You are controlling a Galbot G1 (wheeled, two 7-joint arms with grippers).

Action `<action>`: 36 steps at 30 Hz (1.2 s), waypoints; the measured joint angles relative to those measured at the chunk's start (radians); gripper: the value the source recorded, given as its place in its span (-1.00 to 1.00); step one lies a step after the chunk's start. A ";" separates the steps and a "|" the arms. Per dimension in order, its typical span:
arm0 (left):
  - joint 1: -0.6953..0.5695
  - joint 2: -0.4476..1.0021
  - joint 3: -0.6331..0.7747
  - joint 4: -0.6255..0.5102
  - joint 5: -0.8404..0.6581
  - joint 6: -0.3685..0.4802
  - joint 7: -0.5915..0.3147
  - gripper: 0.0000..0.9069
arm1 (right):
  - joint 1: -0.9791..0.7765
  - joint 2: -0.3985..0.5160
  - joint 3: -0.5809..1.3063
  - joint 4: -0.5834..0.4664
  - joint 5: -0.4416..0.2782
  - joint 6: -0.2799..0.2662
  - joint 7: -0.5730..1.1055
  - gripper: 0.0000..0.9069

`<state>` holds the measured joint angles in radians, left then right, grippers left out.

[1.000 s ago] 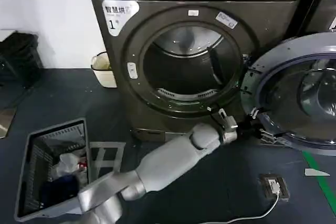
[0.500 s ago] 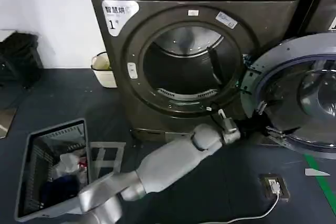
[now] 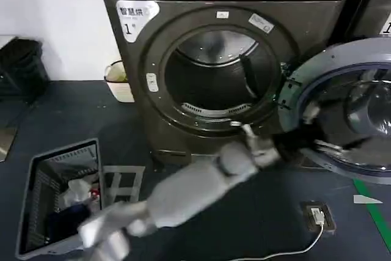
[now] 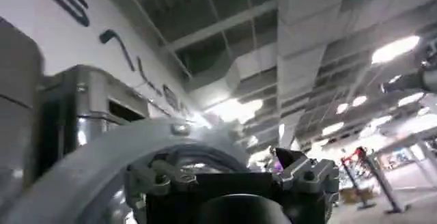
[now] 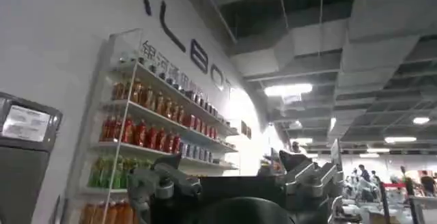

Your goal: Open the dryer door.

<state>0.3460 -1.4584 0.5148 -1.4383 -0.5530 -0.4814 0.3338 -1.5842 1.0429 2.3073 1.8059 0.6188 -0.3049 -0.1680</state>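
You have a dark floor (image 3: 256, 218) under everything. On it stands the grey dryer (image 3: 208, 59), with a laundry basket (image 3: 58, 197) at the robot's left, a cream bucket (image 3: 119, 80) by the wall, a small socket box (image 3: 319, 217) with its white cable (image 3: 287, 250), and green tape (image 3: 372, 209).

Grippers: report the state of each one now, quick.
Left gripper: at the inner side of the open, chrome-rimmed round dryer door; open or shut cannot be told.
Right gripper: raised toward the ceiling; state cannot be told.
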 joint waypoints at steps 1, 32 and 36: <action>0.002 0.027 -0.001 -0.016 -0.003 0.000 -0.001 1.00 | 0.002 -0.001 -0.001 0.000 0.000 0.000 0.000 1.00; -0.014 0.946 -0.157 -0.148 0.308 0.250 0.409 1.00 | 0.020 -0.001 0.038 0.061 -0.063 0.017 -0.007 1.00; -0.055 1.009 -0.115 -0.126 0.282 0.324 0.395 1.00 | 0.020 -0.001 0.035 0.061 -0.063 0.018 -0.010 1.00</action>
<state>0.2906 -0.4494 0.4002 -1.5642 -0.2709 -0.1570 0.7288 -1.5639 1.0419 2.3425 1.8672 0.5558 -0.2869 -0.1777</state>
